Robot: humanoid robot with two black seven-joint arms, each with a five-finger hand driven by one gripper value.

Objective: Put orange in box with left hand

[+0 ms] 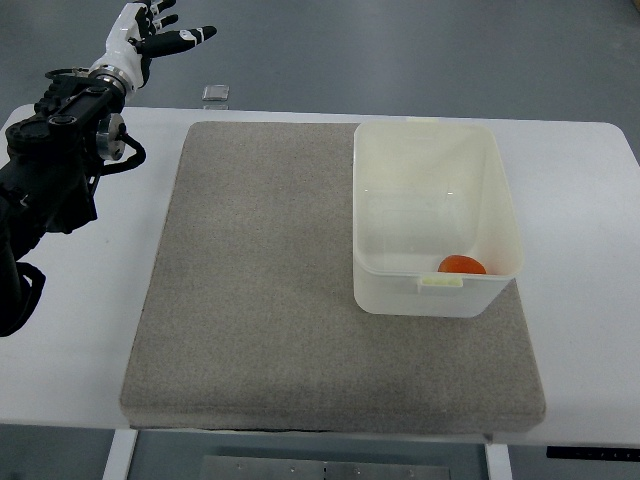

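Note:
The orange (461,265) lies inside the translucent white box (436,136), against its near wall, partly hidden by the rim. The box stands on the right part of a grey mat (260,280). My left hand (160,30) is raised at the far left, beyond the table's back edge, fingers spread and holding nothing. Its black arm runs down the left edge of the picture. The hand is far from the box and the orange.
The white table (580,330) shows around the mat at the left, right and back. A small clear object (215,95) lies near the table's back edge, to the right of my left wrist. Grey floor lies beyond the table.

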